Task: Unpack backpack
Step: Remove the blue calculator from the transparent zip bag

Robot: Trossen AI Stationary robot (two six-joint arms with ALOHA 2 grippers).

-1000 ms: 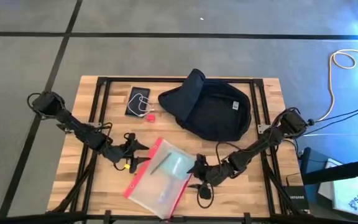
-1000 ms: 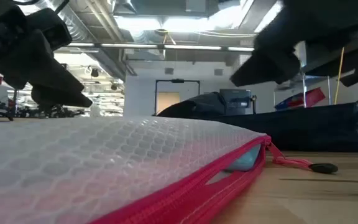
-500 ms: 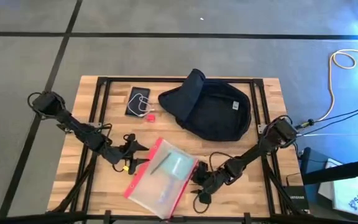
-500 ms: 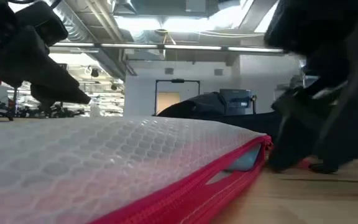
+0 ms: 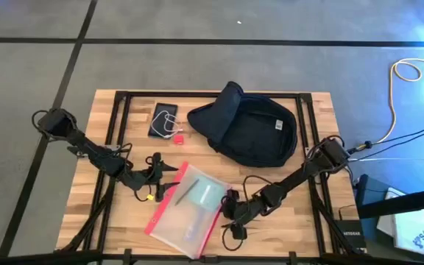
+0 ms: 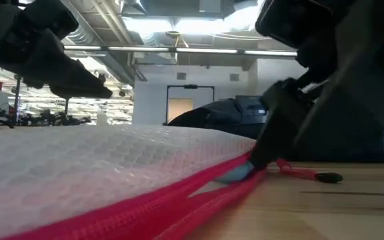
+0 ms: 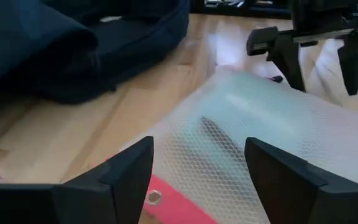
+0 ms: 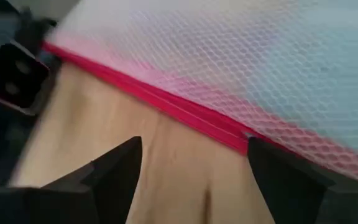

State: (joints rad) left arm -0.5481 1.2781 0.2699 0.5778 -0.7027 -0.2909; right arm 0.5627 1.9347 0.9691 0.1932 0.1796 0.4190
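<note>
The dark navy backpack (image 5: 250,132) lies flat at the table's far middle, with no gripper on it. A clear, red-edged zip pouch (image 5: 188,212) lies flat near the front edge. My left gripper (image 5: 166,171) hovers open over the pouch's far left edge (image 7: 166,186). My right gripper (image 5: 230,208) is open and low at the pouch's right edge, with the red zip band (image 8: 166,102) just ahead of its fingers. My right gripper has one fingertip (image 6: 262,155) against the pouch's red zip edge (image 8: 244,138), on its right side near the far corner. The open fingers slant down from the table's right. The pouch stays flat on the table.
A dark phone (image 5: 162,119) with a white cable and a small red item (image 5: 177,137) lie at the far left of the table. The pouch's red pull cord with a black toggle (image 6: 329,177) trails on the wood to the pouch's right.
My right gripper has come down and gone toward the table's left and near edges until it reached the pouch's right edge. The pouch's right end has shifted a little toward the left.
</note>
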